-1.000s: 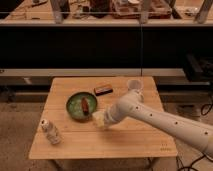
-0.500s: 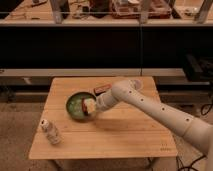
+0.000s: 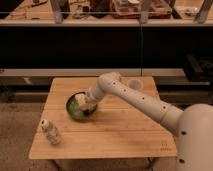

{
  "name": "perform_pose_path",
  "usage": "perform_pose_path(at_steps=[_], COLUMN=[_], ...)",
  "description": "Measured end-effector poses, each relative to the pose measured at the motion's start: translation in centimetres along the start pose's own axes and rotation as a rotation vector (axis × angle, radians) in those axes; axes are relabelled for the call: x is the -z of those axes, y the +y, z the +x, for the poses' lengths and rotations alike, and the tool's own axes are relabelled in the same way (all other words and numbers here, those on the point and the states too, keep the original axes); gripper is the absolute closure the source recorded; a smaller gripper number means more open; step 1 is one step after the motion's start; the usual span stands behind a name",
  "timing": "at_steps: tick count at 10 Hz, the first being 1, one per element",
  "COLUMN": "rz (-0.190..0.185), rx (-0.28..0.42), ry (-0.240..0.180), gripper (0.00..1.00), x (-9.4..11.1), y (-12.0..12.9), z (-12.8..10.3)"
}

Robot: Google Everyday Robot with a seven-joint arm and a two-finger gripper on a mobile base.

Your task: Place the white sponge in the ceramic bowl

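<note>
The ceramic bowl, green with a dark rim, sits on the left half of the wooden table. My gripper is at the end of the white arm that reaches in from the right and hangs just over the bowl's inside. It is opening around the white sponge, a pale pad low over the middle of the bowl. I cannot tell whether the sponge touches the bowl. The gripper and sponge hide most of the bowl's inside.
A small white cup stands at the table's far edge, behind the arm. A small pale bottle stands near the front left corner. Dark shelving runs behind the table.
My gripper has moved left and away from the front, carrying the sponge from the table's middle to over the bowl.
</note>
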Motion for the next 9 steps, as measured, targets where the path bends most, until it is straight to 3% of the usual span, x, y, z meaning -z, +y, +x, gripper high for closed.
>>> perform_pose_path(at_steps=[3,9], rz=[-0.006,0.008], rx=[0.011,0.015], ry=[0.000,-0.004], gripper=[0.23,0.20], x=[-0.85,-0.50], y=[0.12,0.18], z=[1.28,0.97])
